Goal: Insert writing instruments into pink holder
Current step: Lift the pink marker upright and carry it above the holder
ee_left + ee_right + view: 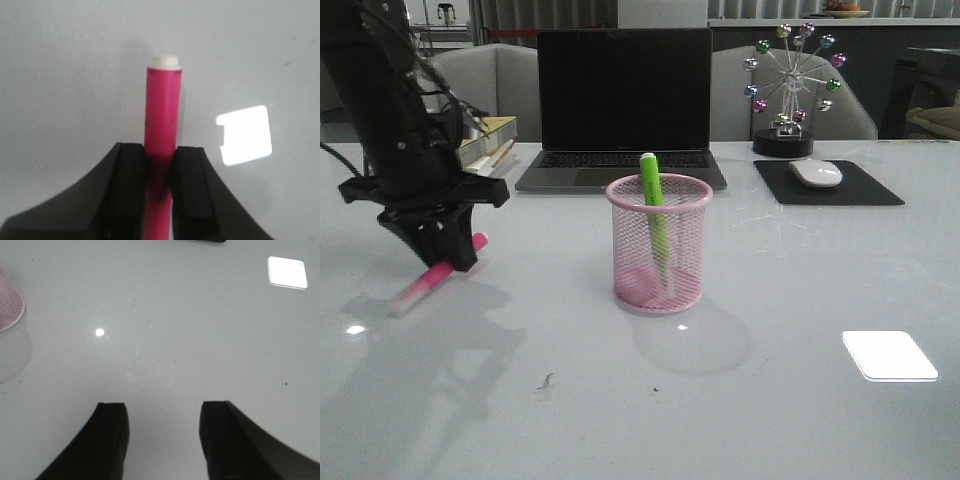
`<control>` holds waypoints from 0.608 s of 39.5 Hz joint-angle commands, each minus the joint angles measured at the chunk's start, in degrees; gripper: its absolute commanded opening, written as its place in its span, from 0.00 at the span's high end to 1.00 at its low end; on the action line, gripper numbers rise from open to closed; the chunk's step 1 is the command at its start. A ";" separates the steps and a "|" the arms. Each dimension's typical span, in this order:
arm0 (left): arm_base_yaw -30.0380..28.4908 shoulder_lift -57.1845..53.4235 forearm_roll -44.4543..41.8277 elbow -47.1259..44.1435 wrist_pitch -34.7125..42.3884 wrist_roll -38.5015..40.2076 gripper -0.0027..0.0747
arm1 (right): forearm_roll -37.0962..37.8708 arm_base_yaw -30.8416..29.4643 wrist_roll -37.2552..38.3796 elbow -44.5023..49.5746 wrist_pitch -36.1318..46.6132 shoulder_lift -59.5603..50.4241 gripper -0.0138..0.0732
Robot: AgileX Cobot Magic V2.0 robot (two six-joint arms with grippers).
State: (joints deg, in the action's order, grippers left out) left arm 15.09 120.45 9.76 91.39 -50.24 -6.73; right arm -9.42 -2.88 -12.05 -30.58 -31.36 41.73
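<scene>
The pink highlighter (pixel 420 288) is at the table's left side, slanting with its pale cap end toward the front. My left gripper (pixel 455 258) is shut on it, and in the left wrist view both black fingers press the pink barrel (pixel 162 110) on either side at the gripper (pixel 160 150). The lime green highlighter (pixel 655 225) stands leaning inside the pink mesh holder (pixel 685 260) in the middle of the table. My right gripper (pixel 162 410) is open over bare table, with the holder's edge (pixel 7 305) off to its side. The right arm is outside the front view.
A laptop (pixel 620 100) stands behind the holder. At the back right are a white mouse (pixel 816 173) on a black pad (pixel 865 190) and a ferris-wheel ornament (pixel 792 90). Books (pixel 490 140) lie at the back left.
</scene>
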 commanded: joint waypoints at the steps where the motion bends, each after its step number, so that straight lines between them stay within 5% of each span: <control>1: 0.62 -8.79 1.17 2.62 5.75 0.01 0.84 | 0.12 -0.32 -0.51 -1.48 3.48 -0.33 0.33; 15: 3.22 -21.84 2.26 2.62 15.59 0.01 0.84 | 0.12 -0.32 -0.51 -1.48 3.73 -0.33 0.33; 24: 9.55 -26.79 2.26 -1.01 29.11 -1.76 0.84 | 0.12 -0.32 -0.51 -1.48 3.73 -0.33 0.33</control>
State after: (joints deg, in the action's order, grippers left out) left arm 21.98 98.21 10.84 90.27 -30.22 -7.89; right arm -9.42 -2.88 -12.05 -30.58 -31.36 41.73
